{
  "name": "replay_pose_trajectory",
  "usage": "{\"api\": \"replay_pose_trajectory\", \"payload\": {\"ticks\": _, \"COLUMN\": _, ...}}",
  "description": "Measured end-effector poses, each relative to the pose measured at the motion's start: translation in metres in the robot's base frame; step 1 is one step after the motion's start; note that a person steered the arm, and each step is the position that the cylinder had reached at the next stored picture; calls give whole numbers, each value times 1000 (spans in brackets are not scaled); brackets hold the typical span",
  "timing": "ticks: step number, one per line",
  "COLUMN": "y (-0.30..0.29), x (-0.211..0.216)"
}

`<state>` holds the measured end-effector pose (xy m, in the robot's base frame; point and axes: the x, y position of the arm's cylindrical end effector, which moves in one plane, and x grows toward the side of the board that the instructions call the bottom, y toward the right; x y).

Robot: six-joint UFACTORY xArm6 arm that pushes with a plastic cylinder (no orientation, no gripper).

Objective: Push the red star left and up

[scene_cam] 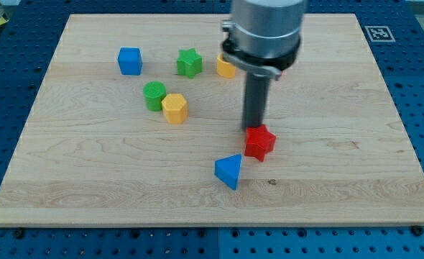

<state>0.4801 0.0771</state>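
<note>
My arm comes down from the view's top, just right of the middle. It has a fat grey round part with a black ring at the bottom, and my dark rod sticks straight down out of it. The rod stands upright, not tilted.

My tip [253, 128] is on the board [341, 165], right at the top edge of the red star [259, 142]. It looks like it touches the star, a bit toward the star's upper left. I have no hand that can open or close, only this rod, so I grip nothing.

The red star sits a little right of the board's middle and a bit low. The blue triangle [229, 170] is near it, down and to the view's left, and they do not touch.

The other blocks are higher up and on the view's left. The green round block [154, 95] and the yellow block [174, 108] sit side by side and touch. The blue cube [130, 61] is alone, far to the left. The green star [189, 62] is near the top. A second yellow block [226, 66] sits just right of it, partly hidden behind my arm.
</note>
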Motion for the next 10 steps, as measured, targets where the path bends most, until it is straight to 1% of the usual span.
{"api": "replay_pose_trajectory", "payload": {"ticks": 1, "y": 71, "x": 8}}
{"api": "replay_pose_trajectory", "payload": {"ticks": 2, "y": 99, "x": 31}}
{"api": "replay_pose_trajectory", "payload": {"ticks": 3, "y": 67, "x": 44}}
{"api": "replay_pose_trajectory", "payload": {"ticks": 4, "y": 7, "x": 44}}
{"api": "replay_pose_trajectory", "payload": {"ticks": 5, "y": -20, "x": 44}}
{"api": "replay_pose_trajectory", "payload": {"ticks": 6, "y": -21, "x": 51}}
{"api": "replay_pose_trajectory", "payload": {"ticks": 7, "y": -22, "x": 80}}
{"api": "replay_pose_trajectory", "payload": {"ticks": 8, "y": -23, "x": 82}}
{"api": "replay_pose_trajectory", "payload": {"ticks": 10, "y": -30, "x": 61}}
